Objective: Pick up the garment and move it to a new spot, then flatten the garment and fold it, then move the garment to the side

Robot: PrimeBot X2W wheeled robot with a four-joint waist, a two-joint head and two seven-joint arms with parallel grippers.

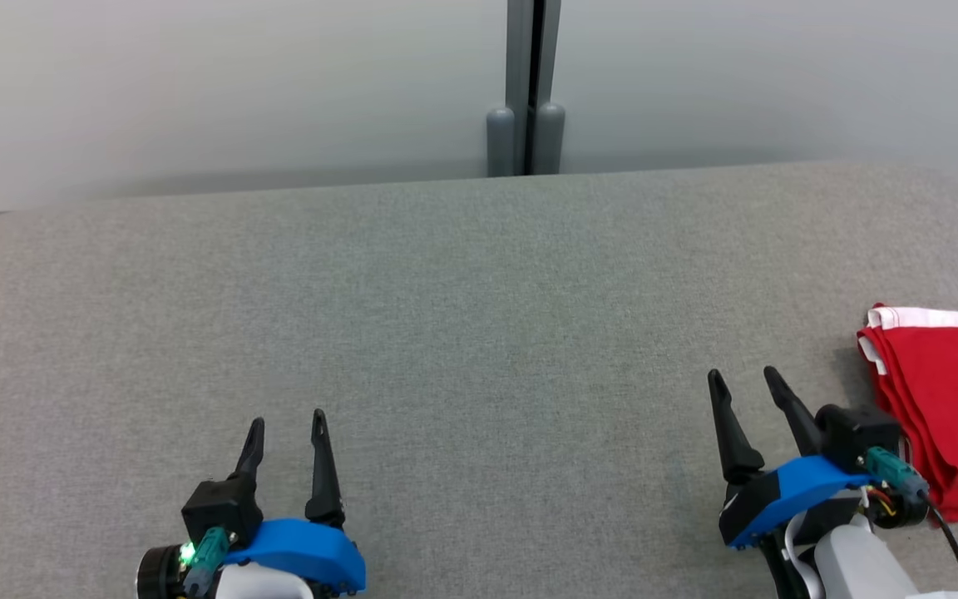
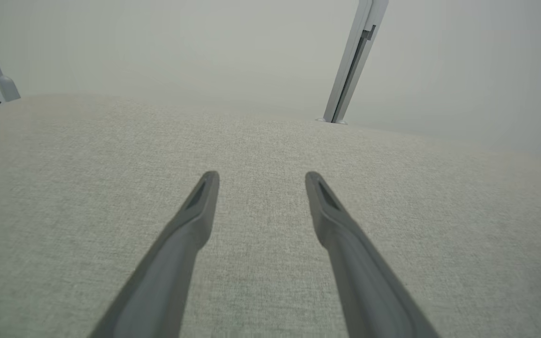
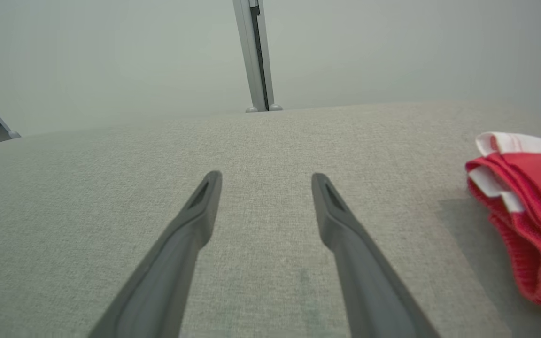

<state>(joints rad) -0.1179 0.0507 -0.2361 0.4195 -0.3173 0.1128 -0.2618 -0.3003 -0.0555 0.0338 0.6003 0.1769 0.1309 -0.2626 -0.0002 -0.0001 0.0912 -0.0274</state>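
Head view: the red garment with white trim point(image 1: 953, 408) lies folded in a compact stack at the right edge of the grey fabric worktop point(image 1: 479, 291) and looks set aside already. The right gripper point(image 1: 742, 373) sits just beside it, fingers apart and empty. The left gripper point(image 1: 288, 416) hangs near the front edge, fingers likewise apart.

Left wrist view: bare cloth runs to the far edge, so there is ample room.

Right wrist view: the garment's layered hems lie right of the spread fingers, not touching. The task looks nearly complete.
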